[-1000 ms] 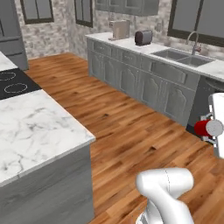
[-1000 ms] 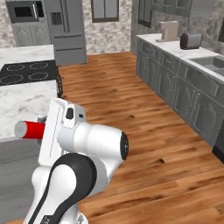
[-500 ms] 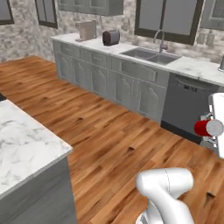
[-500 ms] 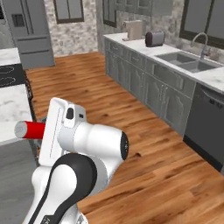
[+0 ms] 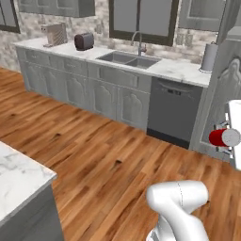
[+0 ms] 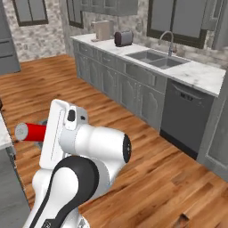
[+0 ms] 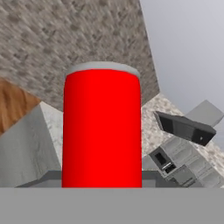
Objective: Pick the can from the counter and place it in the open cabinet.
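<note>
Base has swung round since a second ago: cooktop gone from sight, sink run now ahead. Can [image 5: 224,137] rides sideways, pinched in the tool [image 6: 38,133], off the counter [image 5: 19,181] and over wood floor [image 5: 108,155]. Pickup done; cabinet [image 5: 225,89] at far right, placing on its shelf remains

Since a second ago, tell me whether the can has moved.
Yes. It rode with the turning base: against the sink in the left base view, the can has gone rightward, past the dishwasher.
</note>
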